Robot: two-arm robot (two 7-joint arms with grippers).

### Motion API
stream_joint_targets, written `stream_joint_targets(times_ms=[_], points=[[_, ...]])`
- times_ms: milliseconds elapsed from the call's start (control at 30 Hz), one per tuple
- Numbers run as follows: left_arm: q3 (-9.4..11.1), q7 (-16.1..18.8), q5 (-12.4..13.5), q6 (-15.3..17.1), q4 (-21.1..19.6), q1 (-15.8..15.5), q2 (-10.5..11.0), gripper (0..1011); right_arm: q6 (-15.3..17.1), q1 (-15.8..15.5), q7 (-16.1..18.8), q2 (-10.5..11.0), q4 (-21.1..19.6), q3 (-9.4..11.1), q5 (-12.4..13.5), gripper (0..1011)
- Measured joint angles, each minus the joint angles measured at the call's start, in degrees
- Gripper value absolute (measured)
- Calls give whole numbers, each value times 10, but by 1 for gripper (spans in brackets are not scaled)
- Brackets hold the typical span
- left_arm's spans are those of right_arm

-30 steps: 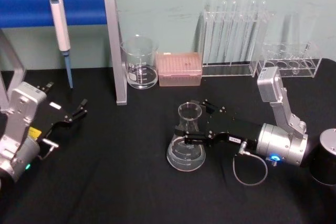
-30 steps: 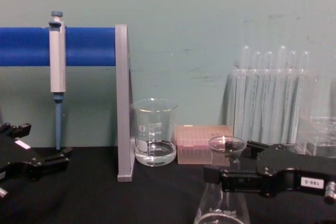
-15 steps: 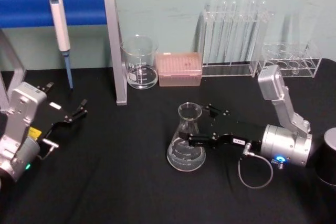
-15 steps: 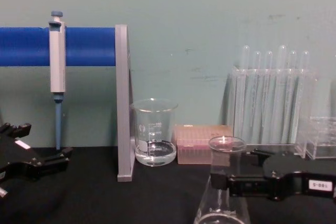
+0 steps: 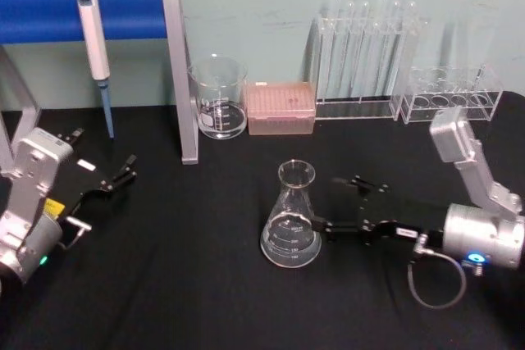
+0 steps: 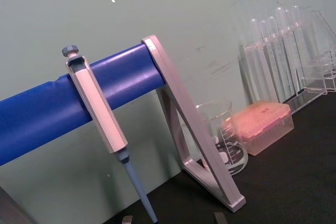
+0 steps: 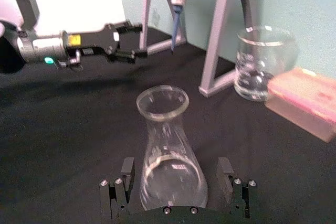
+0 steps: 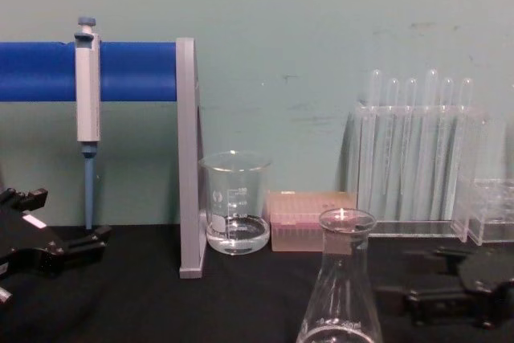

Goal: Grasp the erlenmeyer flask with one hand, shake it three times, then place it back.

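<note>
The erlenmeyer flask point(image 5: 290, 220) stands upright on the black table, clear glass with white markings; it also shows in the chest view point(image 8: 341, 279) and the right wrist view point(image 7: 163, 129). My right gripper point(image 5: 326, 202) lies low just to its right, open. In the right wrist view its fingers point(image 7: 124, 174) stand either side of the flask's base with gaps to the glass. In the chest view it is a dark shape point(image 8: 409, 279) right of the flask. My left gripper point(image 5: 116, 176) rests open at the table's left.
At the back stand a beaker point(image 5: 219, 97) with some liquid, a pink tip box point(image 5: 280, 107), a rack of test tubes point(image 5: 365, 51) and a second clear rack point(image 5: 451, 92). A pipette point(image 5: 94, 34) hangs on the blue-barred stand point(image 5: 180, 71) at back left.
My right gripper has moved away from the flask's neck and drawn back to the right, lower down. The flask stays standing on the table. The left arm has not moved.
</note>
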Motion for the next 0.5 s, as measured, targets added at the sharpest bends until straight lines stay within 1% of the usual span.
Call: stream_joint_targets(times_ms=[33, 67, 100, 133, 200, 233, 300, 400, 433, 500], points=[[0, 0, 0, 0, 0, 0, 0, 1001, 4, -2, -2, 5, -4, 1, 1, 1003], [0, 0, 0, 0, 0, 0, 0, 1001, 12, -6, -5, 15, -10, 4, 2, 1003], [0, 0, 0, 0, 0, 0, 0, 1001, 12, -6, -5, 15, -10, 4, 2, 1003], [0, 0, 0, 0, 0, 0, 0, 1001, 18, -10, -10, 24, -15, 8, 4, 1003], [0, 0, 0, 0, 0, 0, 0, 1001, 25, -15, -20, 35, -21, 15, 6, 1003], [0, 0, 0, 0, 0, 0, 0, 1001, 25, -15, -20, 35, -21, 15, 6, 1003], [0, 0, 0, 0, 0, 0, 0, 1001, 30, -18, -36, 42, -23, 26, 9, 1002], [0, 0, 0, 0, 0, 0, 0, 1001, 31, -18, -52, 42, -23, 35, 10, 1003], [0, 0, 0, 0, 0, 0, 0, 1001, 30, -19, -64, 39, -23, 43, 11, 1003], [0, 0, 0, 0, 0, 0, 0, 1001, 26, -18, -81, 33, -20, 50, 11, 1002]])
